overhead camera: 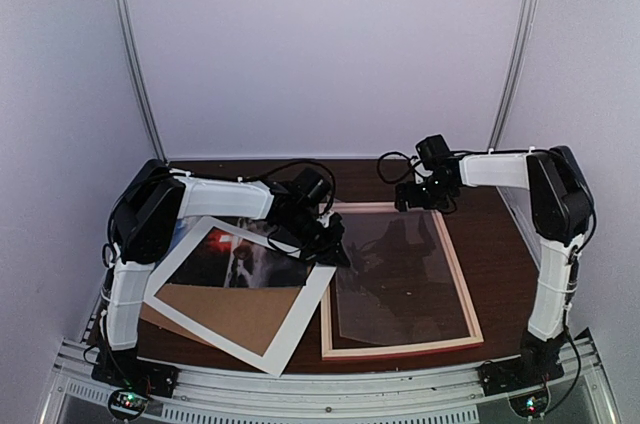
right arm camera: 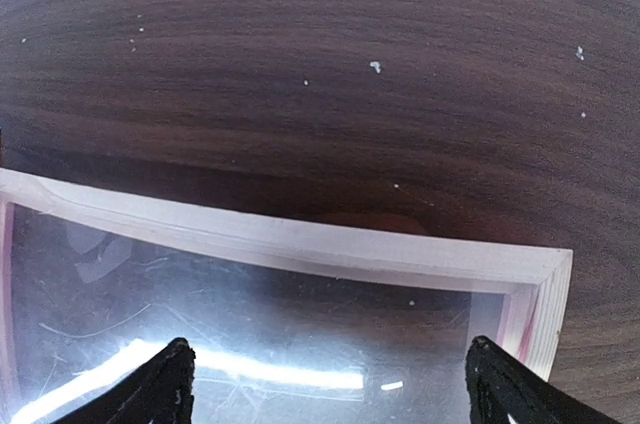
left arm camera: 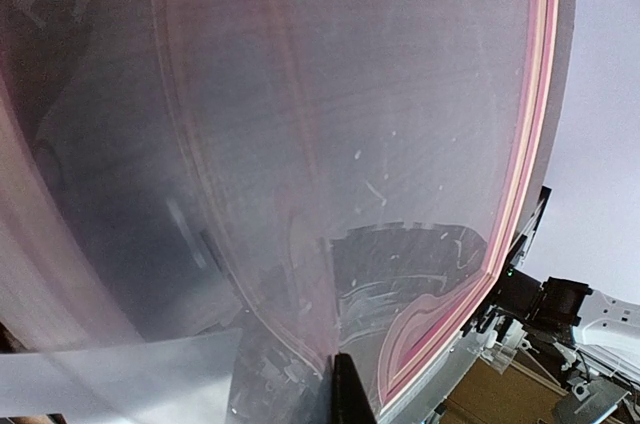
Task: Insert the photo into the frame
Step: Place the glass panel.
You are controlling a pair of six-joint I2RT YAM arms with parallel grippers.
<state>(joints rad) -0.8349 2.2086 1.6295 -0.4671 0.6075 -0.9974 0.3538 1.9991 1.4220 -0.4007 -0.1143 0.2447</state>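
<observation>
The frame (overhead camera: 463, 279), with a thin pink rim, lies flat on the table at centre right. A clear sheet (overhead camera: 395, 274) rests in it, slightly askew. My left gripper (overhead camera: 325, 236) is at the sheet's left edge. In the left wrist view the sheet (left arm camera: 300, 144) fills the picture and meets one dark fingertip (left arm camera: 348, 394); the jaws look shut on it. My right gripper (overhead camera: 418, 202) is open and empty over the frame's far rim (right arm camera: 300, 244). The dark photo (overhead camera: 240, 256) with its red glow lies at the left, partly covered.
A white mat border (overhead camera: 300, 329) lies over the photo, and a brown cardboard board (overhead camera: 235, 314) lies inside the mat. The dark wood table (right arm camera: 320, 64) continues beyond the frame's far rim. Grey walls enclose the back and sides.
</observation>
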